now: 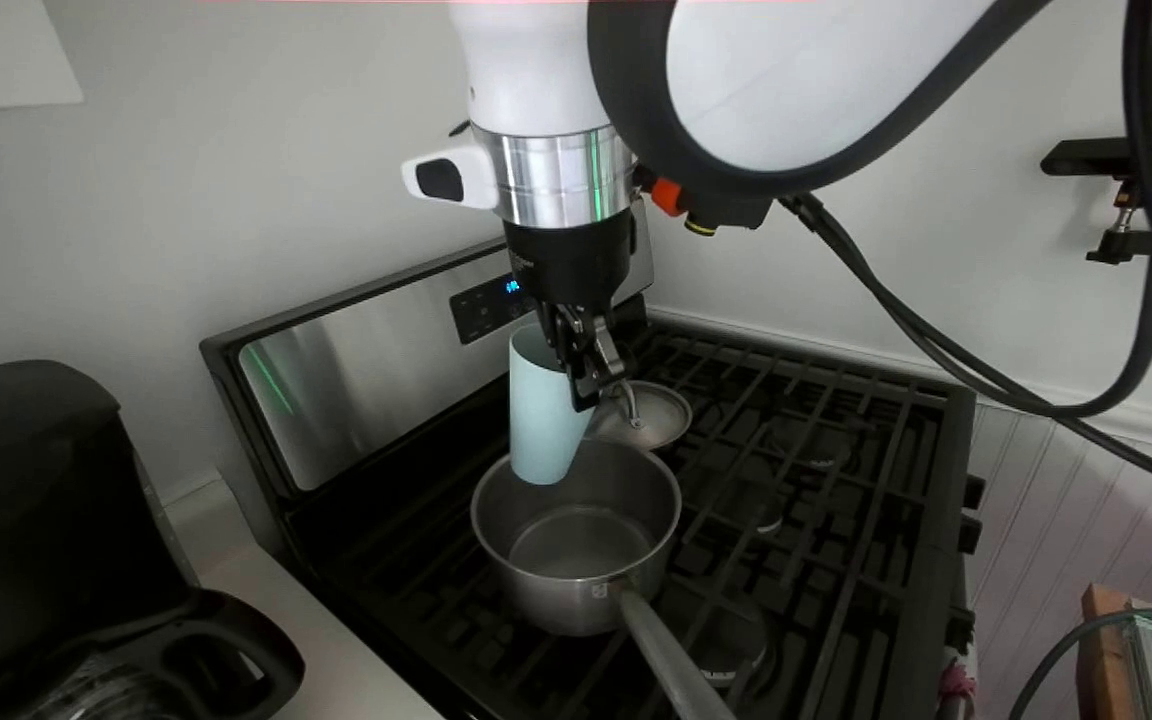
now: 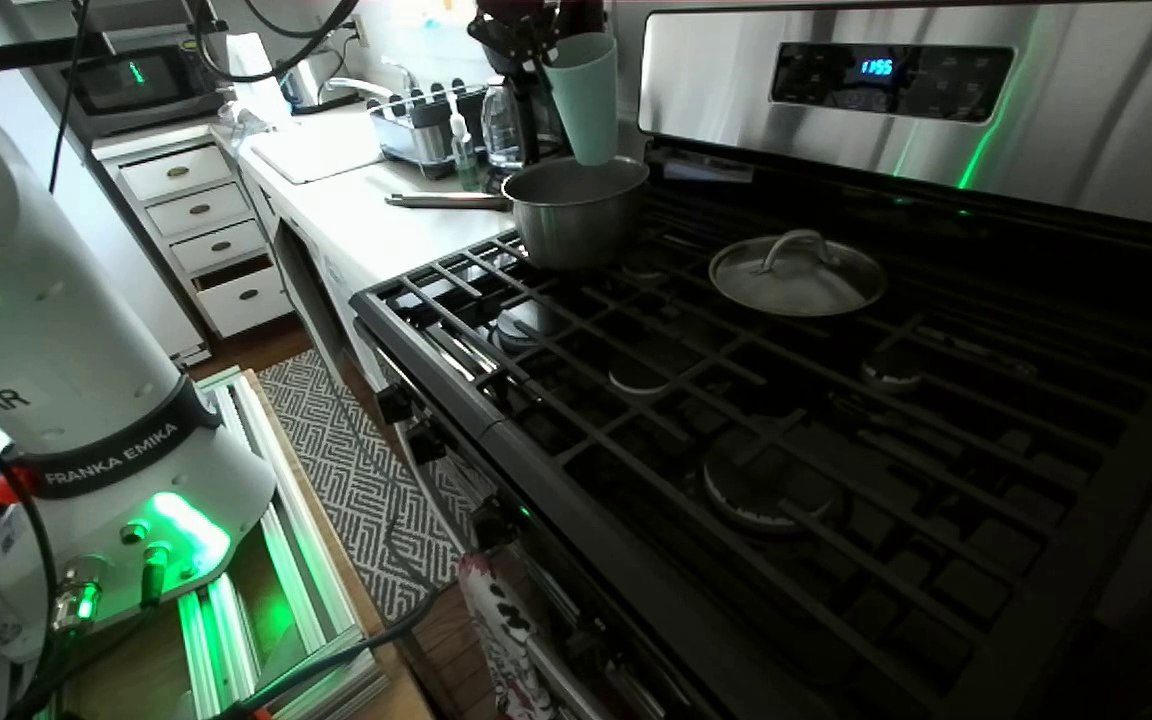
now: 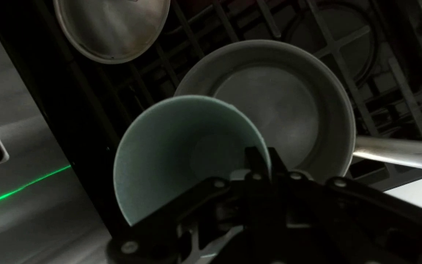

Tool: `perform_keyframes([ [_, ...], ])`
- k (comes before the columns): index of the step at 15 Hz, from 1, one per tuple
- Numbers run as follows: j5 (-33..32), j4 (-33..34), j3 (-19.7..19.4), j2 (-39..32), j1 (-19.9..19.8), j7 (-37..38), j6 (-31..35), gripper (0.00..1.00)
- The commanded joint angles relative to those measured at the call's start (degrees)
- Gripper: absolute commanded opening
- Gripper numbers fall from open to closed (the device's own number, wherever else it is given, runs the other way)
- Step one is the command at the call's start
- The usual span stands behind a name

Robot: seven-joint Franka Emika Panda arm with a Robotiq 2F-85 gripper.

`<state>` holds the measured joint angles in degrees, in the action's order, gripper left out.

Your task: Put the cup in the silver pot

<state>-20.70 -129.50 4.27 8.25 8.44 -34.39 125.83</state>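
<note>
The pale blue cup (image 1: 539,420) hangs from my gripper (image 1: 584,388), nearly upright. My gripper is shut on one side of its rim, one finger inside and one outside, as the wrist view (image 3: 264,152) shows. The cup's base is by the rim of the silver pot (image 1: 576,605), on the side toward the stove's back panel. In an exterior view the cup (image 2: 586,100) is also over the pot's (image 2: 576,228) rim. I cannot tell whether its base is below the rim. In the wrist view the cup (image 3: 148,161) covers part of the pot (image 3: 337,121); the pot's visible floor is bare.
The pot stands on the stove grates (image 2: 636,420), its long handle (image 1: 671,655) pointing away from the back panel (image 1: 376,370). A steel lid (image 2: 796,285) lies on the grates beside the pot. A black coffee maker (image 1: 36,500) stands on the adjoining counter.
</note>
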Motion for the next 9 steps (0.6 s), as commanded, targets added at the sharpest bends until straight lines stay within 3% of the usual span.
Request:
perform_keyframes([
  [1,0.1,0.3,0.4,-0.2,-0.4,-0.1,-0.1,0.06],
  [3,0.1,0.4,0.4,-0.3,-0.4,-0.2,-0.1,0.01],
  [9,-2.4,1.5,2.0,-3.9,-0.1,2.2,-4.3,0.01],
])
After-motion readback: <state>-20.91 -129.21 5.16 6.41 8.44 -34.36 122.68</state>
